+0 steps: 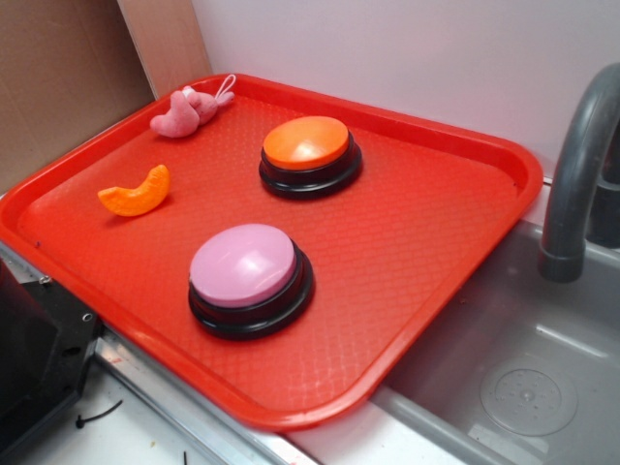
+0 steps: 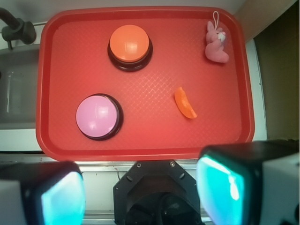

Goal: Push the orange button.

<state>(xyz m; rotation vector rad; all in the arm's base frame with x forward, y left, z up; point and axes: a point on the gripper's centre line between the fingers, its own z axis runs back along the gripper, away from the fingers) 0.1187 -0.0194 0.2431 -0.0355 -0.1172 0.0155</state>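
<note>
The orange button [image 2: 129,44], upper-center on the red tray [image 2: 225,140], looks rigid, glossy, probably slick; press its dome's center. Fingers [image 2: 220,185] apart, holding nothing.

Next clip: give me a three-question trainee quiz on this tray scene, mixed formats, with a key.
1. True or false: the gripper touches the orange button.
2. Which lies nearest the pink plush toy? A) pink button B) orange crescent toy C) faucet
3. Fill in: all four items sit on a red ____.

Key: 1 false; it is open, off the tray. 2 B. 3 tray.
</note>
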